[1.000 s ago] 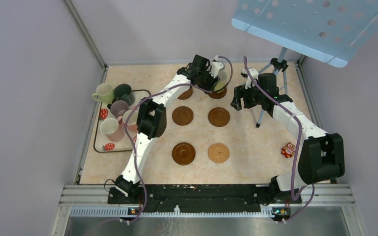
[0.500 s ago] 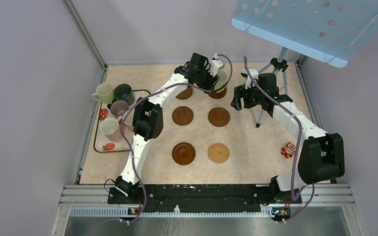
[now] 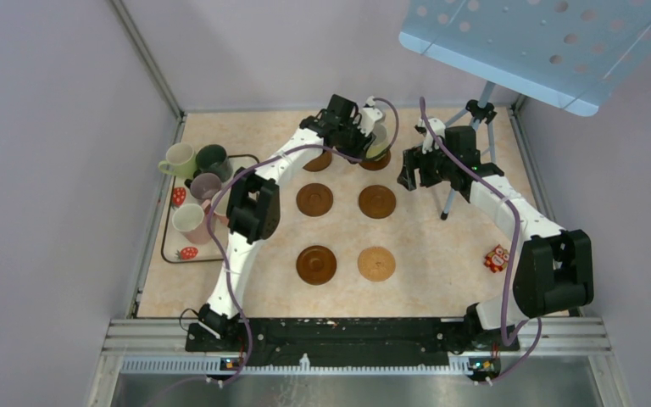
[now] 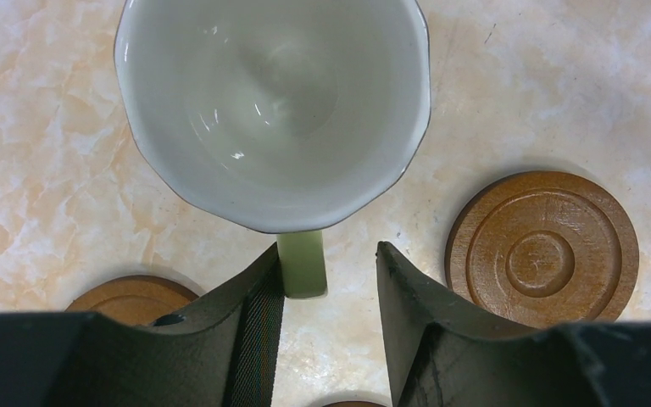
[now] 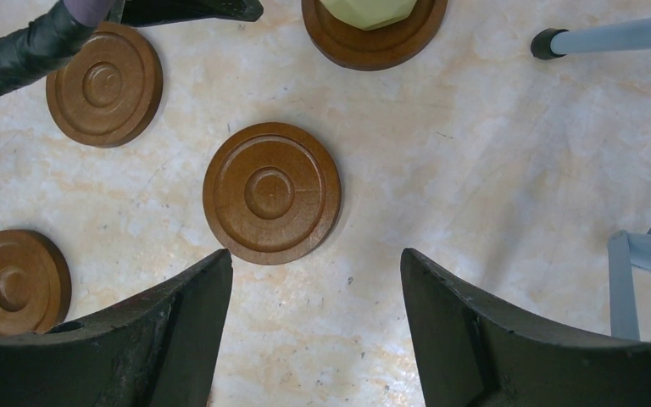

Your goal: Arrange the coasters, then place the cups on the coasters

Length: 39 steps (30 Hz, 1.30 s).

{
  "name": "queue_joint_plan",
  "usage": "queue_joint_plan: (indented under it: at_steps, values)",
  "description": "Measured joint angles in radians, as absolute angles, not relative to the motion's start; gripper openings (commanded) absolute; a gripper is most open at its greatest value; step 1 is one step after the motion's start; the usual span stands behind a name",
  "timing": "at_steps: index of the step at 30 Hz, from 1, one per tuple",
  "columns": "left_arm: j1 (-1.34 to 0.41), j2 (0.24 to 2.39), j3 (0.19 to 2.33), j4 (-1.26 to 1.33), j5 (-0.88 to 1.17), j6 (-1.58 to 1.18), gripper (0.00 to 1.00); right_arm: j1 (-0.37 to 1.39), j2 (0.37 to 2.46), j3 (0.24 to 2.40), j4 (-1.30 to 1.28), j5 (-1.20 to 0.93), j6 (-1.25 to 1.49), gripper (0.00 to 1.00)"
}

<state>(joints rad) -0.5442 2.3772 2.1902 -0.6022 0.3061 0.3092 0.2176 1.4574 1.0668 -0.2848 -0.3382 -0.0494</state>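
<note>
the light green cup (image 4: 271, 110) sits on the back-row right coaster (image 5: 373, 44), its handle (image 4: 302, 264) between the jaws of the left claw (image 4: 326, 280); over the last second those jaws have narrowed, one finger now touching the handle, the other just apart. the cup has not shifted, so i judge this first placement done. the right claw (image 5: 314, 331) hangs wide and empty above the bench (image 5: 475, 170); the other cups (image 3: 206, 185) wait on the tray (image 3: 185, 253)

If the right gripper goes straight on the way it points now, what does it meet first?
Most likely the dark brown coaster below the right gripper; it sits slightly off-centre, so perhaps bare table.
</note>
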Motion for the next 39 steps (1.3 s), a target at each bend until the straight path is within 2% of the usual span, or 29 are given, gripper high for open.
queue_joint_plan:
  at_steps: [16, 27, 31, 37, 39]
  values:
    - [-0.544, 2.366, 2.189, -0.588, 0.297, 0.309, 0.45, 0.218, 1.457, 1.067, -0.285, -0.339, -0.051, 0.72]
    - [-0.544, 2.36, 2.184, -0.587, 0.297, 0.309, 0.64, 0.218, 1.457, 1.067, -0.285, -0.344, -0.052, 0.72]
    - [-0.544, 2.339, 2.175, -0.604, 0.298, 0.309, 0.74, 0.217, 1.457, 1.067, -0.286, -0.351, -0.054, 0.72]
    - [-0.533, 2.241, 2.1, -0.622, 0.285, 0.307, 0.89, 0.218, 1.457, 1.067, -0.293, -0.382, -0.069, 0.72]
    - [-0.527, 2.191, 2.064, -0.633, 0.279, 0.31, 0.9, 0.218, 1.457, 1.067, -0.3, -0.395, -0.073, 0.72]
